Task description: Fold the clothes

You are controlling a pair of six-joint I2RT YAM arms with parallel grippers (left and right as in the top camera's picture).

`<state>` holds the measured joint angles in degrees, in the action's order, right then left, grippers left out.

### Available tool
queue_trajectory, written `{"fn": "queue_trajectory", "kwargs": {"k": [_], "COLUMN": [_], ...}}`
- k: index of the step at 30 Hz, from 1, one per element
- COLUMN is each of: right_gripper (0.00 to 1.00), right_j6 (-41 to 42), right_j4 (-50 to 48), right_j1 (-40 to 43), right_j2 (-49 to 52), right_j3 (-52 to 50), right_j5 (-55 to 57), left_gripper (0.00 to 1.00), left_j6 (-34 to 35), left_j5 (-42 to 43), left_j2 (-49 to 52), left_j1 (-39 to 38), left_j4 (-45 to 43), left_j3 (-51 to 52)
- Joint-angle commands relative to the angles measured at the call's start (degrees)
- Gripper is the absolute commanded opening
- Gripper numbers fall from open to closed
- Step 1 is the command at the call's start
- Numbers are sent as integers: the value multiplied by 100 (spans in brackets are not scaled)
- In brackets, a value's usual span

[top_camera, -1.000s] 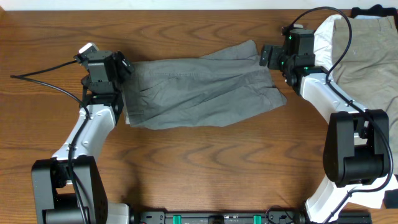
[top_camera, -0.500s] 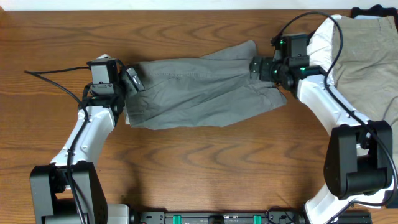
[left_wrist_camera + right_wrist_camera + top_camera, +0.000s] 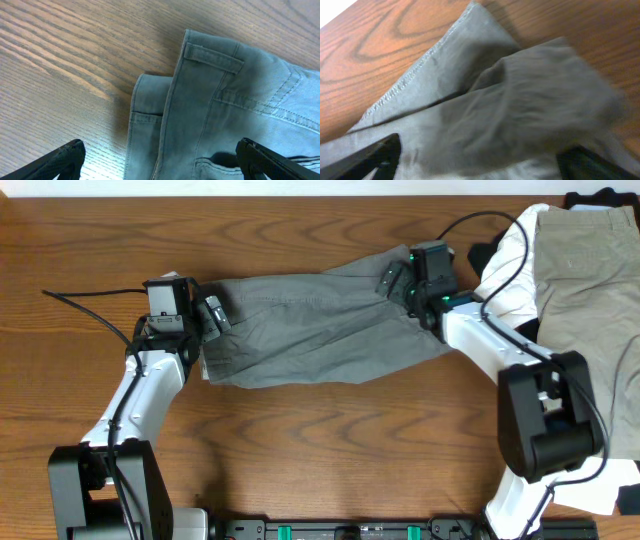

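one pair of grey trousers (image 3: 320, 325): laid lengthwise near the far edge, for an end-to-end fold
left gripper (image 3: 212, 313): wide, empty, at waistband (image 3: 200, 75)
right gripper (image 3: 390, 277): wide, empty, at hem (image 3: 420, 70)

Warm brown wood grain across the worktop (image 3: 320, 450), smooth with a faint sheen. Matt woven cotton in the grey trousers (image 3: 240, 100) — soft, creased, with raised stitching along seams and belt loop. Same dull cloth look in the olive-beige trousers (image 3: 590, 290). Smooth white plastic on the left arm shell (image 3: 150, 385) — matt black on the jaws.
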<state>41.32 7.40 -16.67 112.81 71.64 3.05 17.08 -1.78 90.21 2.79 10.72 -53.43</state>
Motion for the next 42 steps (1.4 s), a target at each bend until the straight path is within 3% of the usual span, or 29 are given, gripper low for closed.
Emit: {"fn": "queue_trajectory", "kwargs": {"k": [1, 3, 5, 11, 18, 20, 22, 25, 26, 33, 42], "right_gripper": [79, 49, 30, 4, 1, 4, 14, 89, 99, 99, 99], "right_j6": [280, 275, 219, -435, -455, -452, -450, -452, -452, -702, -1746], "right_j4": [-170, -264, -393, -1217, -2037, -2221, -2490, -3230, -3401, -3283, -1143], "right_j1": [-92, -85, -81, -81, -90, -111, -131, -122, -122, -39, 216], "right_j2": [310, 402, 433, 374, 407, 527, 730, 1176, 1285, 1156, -726], "right_j3": [55, 57, 55, 72, 120, 120, 120, 122, 125, 219, 262], "right_j5": [170, 177, 210, 39, 212, 516, 769, 802, 772, 83, -120], "left_gripper": [98, 98, 98, 98, 98, 98, 98, 98, 98, 98, 98], "left_j6": [-98, -98, -101, -98, -101, -101, -98, -98, -98, -98, -111], "left_j5": [-81, -81, -83, -83, -85, -85, -101, -173, -175, -190, -181], "left_j2": [-107, -107, -107, -107, -107, -107, -107, -107, -107, -107, -105], "left_j1": [-11, -11, -11, -11, -11, -11, -11, -11, -11, -11, -11], "left_j4": [109, 149, 168, 186, 203, 205, 208, 210, 210, 216, 420], "left_j3": [-107, -107, -107, -107, -107, -107, -107, -107, -107, -107, -107]}}
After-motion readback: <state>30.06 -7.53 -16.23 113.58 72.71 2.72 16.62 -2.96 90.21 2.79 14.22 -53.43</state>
